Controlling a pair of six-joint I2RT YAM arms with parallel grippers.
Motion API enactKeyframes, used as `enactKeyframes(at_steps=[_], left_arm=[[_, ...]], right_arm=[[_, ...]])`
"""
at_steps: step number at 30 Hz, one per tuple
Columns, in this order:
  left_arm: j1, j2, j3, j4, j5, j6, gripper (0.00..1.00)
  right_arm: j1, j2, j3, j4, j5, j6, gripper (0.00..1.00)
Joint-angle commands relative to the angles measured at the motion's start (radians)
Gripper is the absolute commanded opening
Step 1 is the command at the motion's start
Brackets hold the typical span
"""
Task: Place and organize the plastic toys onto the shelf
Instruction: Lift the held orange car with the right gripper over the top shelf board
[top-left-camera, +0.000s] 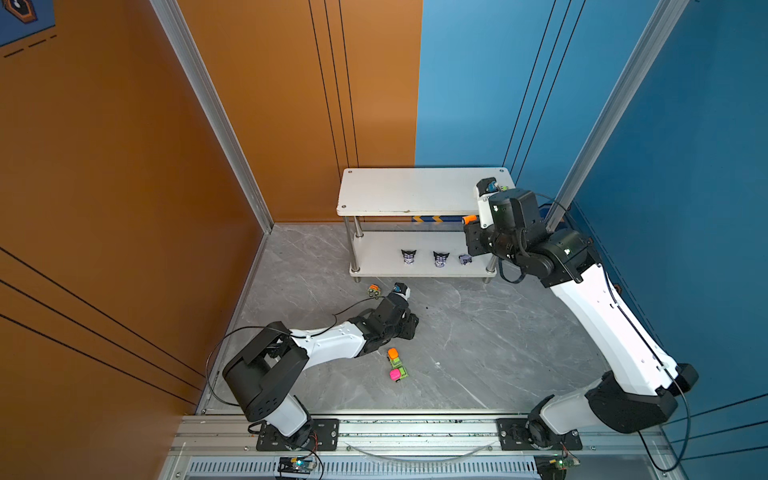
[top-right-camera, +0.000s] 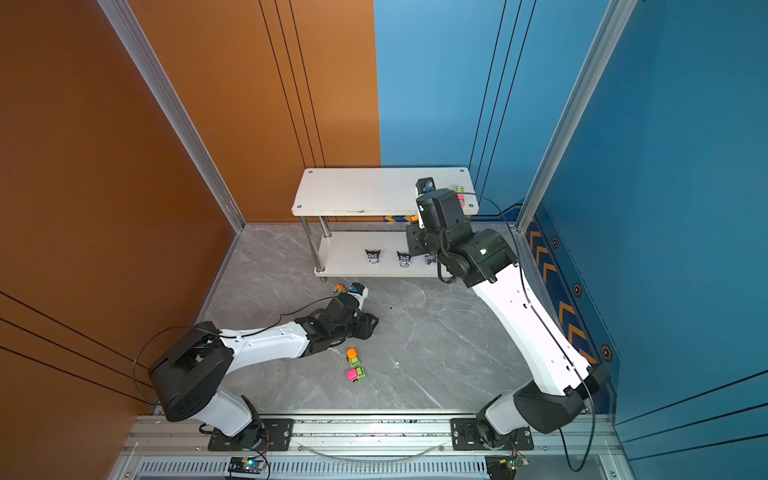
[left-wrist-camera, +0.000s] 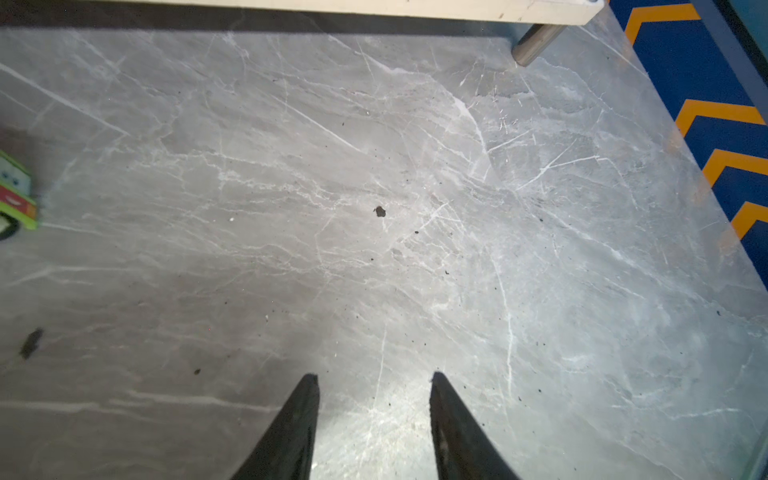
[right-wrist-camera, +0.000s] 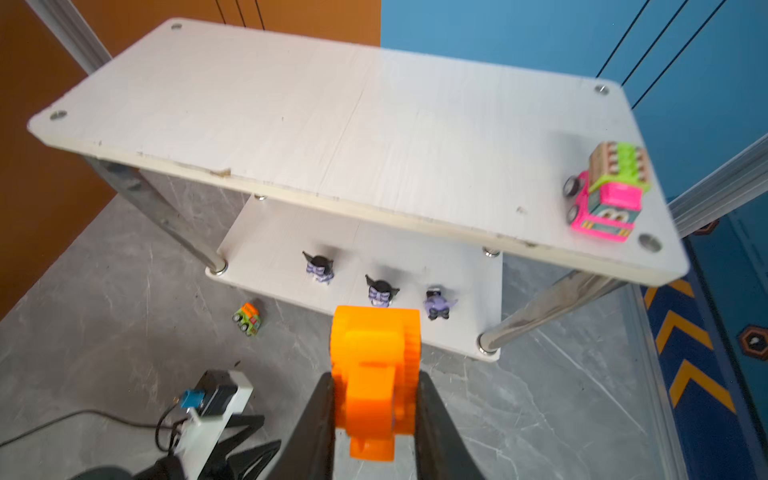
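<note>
Figurines, three of them, black and lilac with pointed ears, sit in a row along the front of the lower board of the shelf (top-left-camera: 411, 191). The left figurine (top-left-camera: 409, 257) and the middle figurine (top-left-camera: 441, 258) stand upright. The right figurine (top-left-camera: 465, 259) looks tipped over, though it is too small to be sure.

Up on the top board, a pink car (right-wrist-camera: 604, 195) with a green block on its back is parked close to the right front corner.

The right end effector (right-wrist-camera: 374, 382) is clenched on an orange toy (right-wrist-camera: 376, 357), pinching it from both sides. From where I stand, it hangs just in front of the shelf near its right end, level with the edge of the top board and above the row of figurines.

The other cars lie on the grey marble worktop (top-left-camera: 478, 332). A green-and-orange car (top-left-camera: 374, 290) sits just in front of the shelf's left end, beside the left arm's wrist. Nearer the front, an orange-topped car (top-left-camera: 394, 356) and a pink-topped car (top-left-camera: 399, 374) rest close together next to the left forearm.

The left end effector (left-wrist-camera: 374, 376) is released, its two dark fingers spread with only bare marble between them. It is low over the worktop, well apart from the shelf.
</note>
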Motion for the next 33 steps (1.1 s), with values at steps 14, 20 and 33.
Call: enactKeyframes(at_steps=[14, 20, 33], left_arm=[[-0.004, -0.042, -0.022, -0.040, -0.046, -0.012, 0.46], [-0.004, -0.023, -0.006, -0.045, -0.043, -0.016, 0.46], [0.000, -0.022, -0.001, -0.058, -0.051, -0.020, 0.46]], right_arm=[[-0.162, 0.317, 0.380, -0.091, -0.156, -0.034, 0.11], [-0.182, 0.352, 0.372, -0.091, -0.165, -0.031, 0.11], [-0.217, 0.398, 0.370, -0.089, -0.191, -0.018, 0.11]])
